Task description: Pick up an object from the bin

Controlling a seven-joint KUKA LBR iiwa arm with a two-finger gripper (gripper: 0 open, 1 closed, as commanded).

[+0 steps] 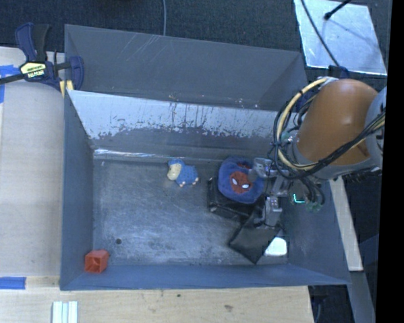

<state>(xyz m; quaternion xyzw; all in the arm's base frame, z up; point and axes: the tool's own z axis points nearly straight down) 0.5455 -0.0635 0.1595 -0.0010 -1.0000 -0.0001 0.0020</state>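
My gripper (272, 207) hangs low at the right side of the bin. It is just right of a round blue toy with a red spider-mask face (237, 182), which rests on a black object (225, 207). Directly below the gripper lies a dark flat block (250, 242), tilted, with a small white piece (277, 247) at its right end. Whether the gripper touches the dark block is unclear.
A small blue and yellow toy (182, 173) lies near the back wall, left of the blue toy. A red cube (97, 261) sits in the front left corner. The arm with its orange cover and cables reaches in over the right rim.
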